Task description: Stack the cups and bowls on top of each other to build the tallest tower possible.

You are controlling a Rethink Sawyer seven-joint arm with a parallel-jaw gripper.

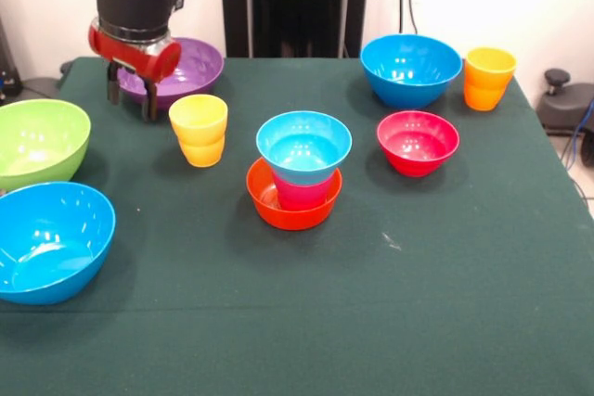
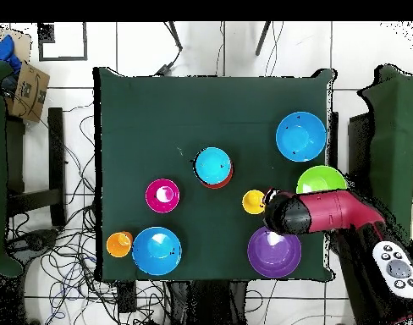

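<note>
Hovering over the table in front of the purple bowl point(image 1: 190, 62), the end effector point(image 1: 131, 97) shows two dark fingertips set a little apart with nothing between them. Taking the orange bowl point(image 1: 290, 209) mid-tabletop point(image 1: 390, 303) as landmark, the red-pink cup point(image 1: 303, 193) sits inside it with the light blue bowl point(image 1: 303, 146) on top; the yellow cup point(image 1: 199, 129) stands just left, the red bowl point(image 1: 418, 141) right. Farther left lie the lime green bowl point(image 1: 37, 141) and a blue bowl point(image 1: 48, 240); beyond the red bowl, another blue bowl point(image 1: 410, 69) and the orange cup point(image 1: 488, 78).
</note>
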